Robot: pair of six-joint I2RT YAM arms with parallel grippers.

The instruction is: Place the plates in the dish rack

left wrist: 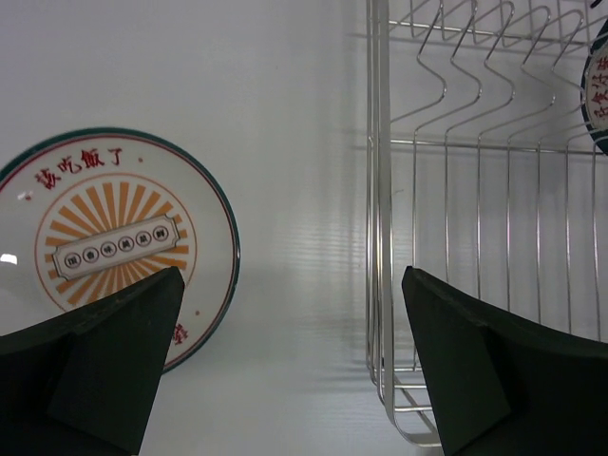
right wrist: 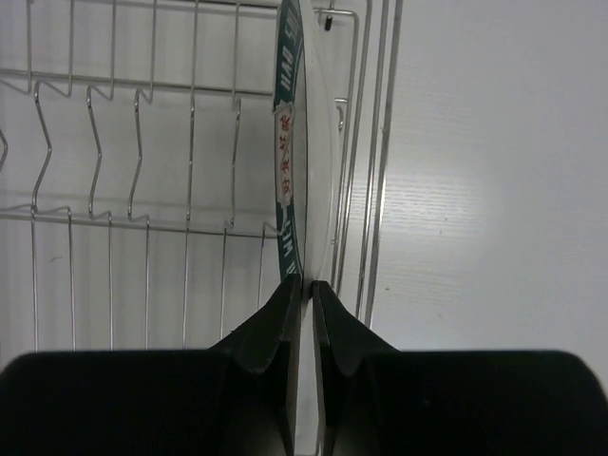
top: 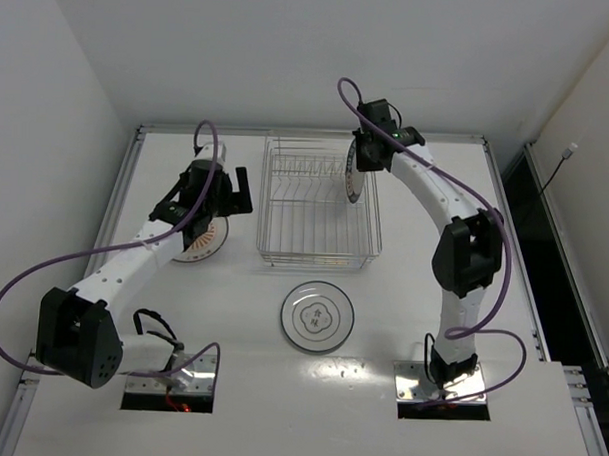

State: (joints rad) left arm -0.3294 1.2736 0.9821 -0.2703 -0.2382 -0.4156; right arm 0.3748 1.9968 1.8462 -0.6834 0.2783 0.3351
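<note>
The plate with the dark patterned rim (right wrist: 291, 142) stands on edge at the right end of the dish rack (top: 318, 257), among the upright prongs (right wrist: 142, 223). My right gripper (right wrist: 306, 285) is shut on that plate's rim from above (top: 367, 150). A second plate with an orange radial centre (left wrist: 104, 237) lies flat on the table left of the rack, partly under my left arm (top: 206, 247). My left gripper (left wrist: 294, 313) hangs open over bare table between this plate and the rack's left wall (left wrist: 380, 190). The third plate, with a flower outline (top: 317, 317), lies flat in front of the rack.
The rack's other prong slots hold nothing. Purple cables (top: 43, 269) loop off both arms. The table has raised metal edges at left (top: 120, 197) and right (top: 501, 185), with white walls close behind and to the sides.
</note>
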